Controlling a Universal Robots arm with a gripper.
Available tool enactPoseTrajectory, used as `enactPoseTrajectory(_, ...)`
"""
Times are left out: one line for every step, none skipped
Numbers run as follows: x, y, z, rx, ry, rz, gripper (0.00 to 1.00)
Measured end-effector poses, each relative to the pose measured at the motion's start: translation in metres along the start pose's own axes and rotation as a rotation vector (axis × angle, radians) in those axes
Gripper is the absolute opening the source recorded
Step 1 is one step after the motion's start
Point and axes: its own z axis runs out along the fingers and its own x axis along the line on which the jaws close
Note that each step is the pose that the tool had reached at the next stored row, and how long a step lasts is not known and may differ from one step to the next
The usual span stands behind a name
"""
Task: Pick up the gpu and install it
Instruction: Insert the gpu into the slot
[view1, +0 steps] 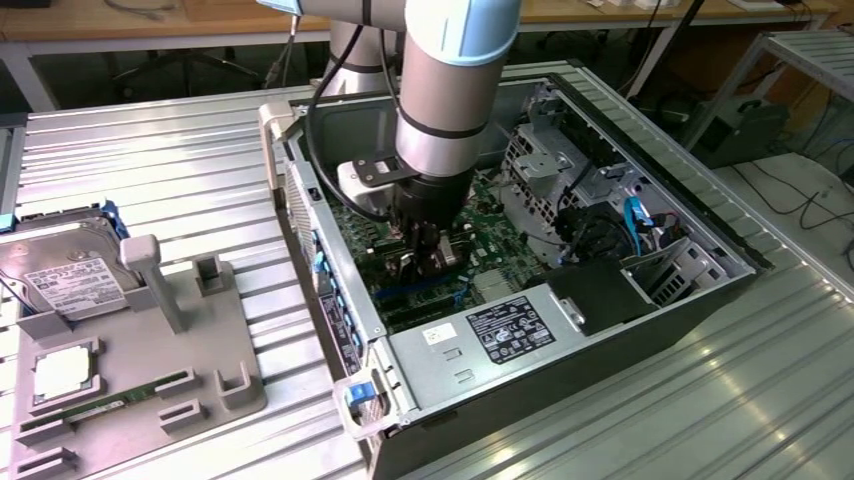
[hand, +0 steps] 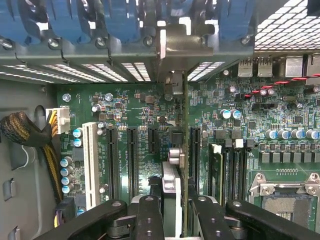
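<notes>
Silver-grey robot arm reaches down into an open computer case (view1: 694, 225) on the ribbed metal worktop (view1: 160, 170), its claw (view1: 424, 262) low over the green motherboard (view1: 501, 250). Seen from the wrist, the claw (hand: 172, 210) is clamped on the gpu (hand: 184, 150), held edge-on and upright between black expansion slots (hand: 132, 155).

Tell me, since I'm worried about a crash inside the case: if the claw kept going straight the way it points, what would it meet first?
The claw is shut on the gpu, held edge-on above the motherboard. Going straight on, the card's edge would probably meet the board between the black expansion slots first; the depth is hard to judge.
</notes>
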Motion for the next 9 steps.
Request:
enactPoseTrajectory(0.0, 0.0, 0.0001, 0.0001, -0.0002, 0.0, 0.28)
enactPoseTrajectory(0.0, 0.0, 0.0001, 0.0001, -0.0002, 0.0, 0.28)
enactPoseTrajectory(0.0, 0.0, 0.0001, 0.0001, -0.0002, 0.0, 0.28)
enactPoseTrajectory(0.0, 0.0, 0.0001, 0.0001, -0.0002, 0.0, 0.28)
enactPoseTrajectory(0.0, 0.0, 0.0001, 0.0001, -0.0002, 0.0, 0.28)
enactPoseTrajectory(0.0, 0.0, 0.0001, 0.0001, -0.0002, 0.0, 0.28)
enactPoseTrajectory(0.0, 0.0, 0.0001, 0.0001, -0.0002, 0.0, 0.28)
enactPoseTrajectory(0.0, 0.0, 0.0001, 0.0002, -0.0002, 0.0, 0.28)
enactPoseTrajectory(0.0, 0.0, 0.0001, 0.0001, -0.0002, 0.0, 0.28)
